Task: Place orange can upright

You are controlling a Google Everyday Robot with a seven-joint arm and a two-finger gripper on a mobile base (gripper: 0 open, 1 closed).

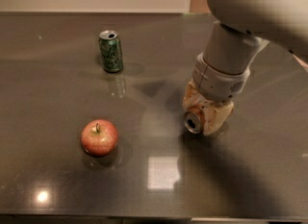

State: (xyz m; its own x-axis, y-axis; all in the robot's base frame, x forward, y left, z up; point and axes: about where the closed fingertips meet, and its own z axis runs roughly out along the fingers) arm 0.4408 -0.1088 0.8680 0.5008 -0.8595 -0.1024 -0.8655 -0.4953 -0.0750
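Where the grey arm (230, 50) reaches the tabletop (57, 98): one orange can (194, 121), a coppery metal cylinder tipped on its side, its round silver top facing the camera. Contact with the surface cannot be told.

One gripper (204, 120): two pale beige fingers clenched on the can's sides, hiding most of its body.

One dark green can (111, 51): upright, well apart to the upper left of the orange can.

One red apple (99, 137): round, stemmed, well apart to the orange can's left.

Tabletop: dark, glossy, reflective.
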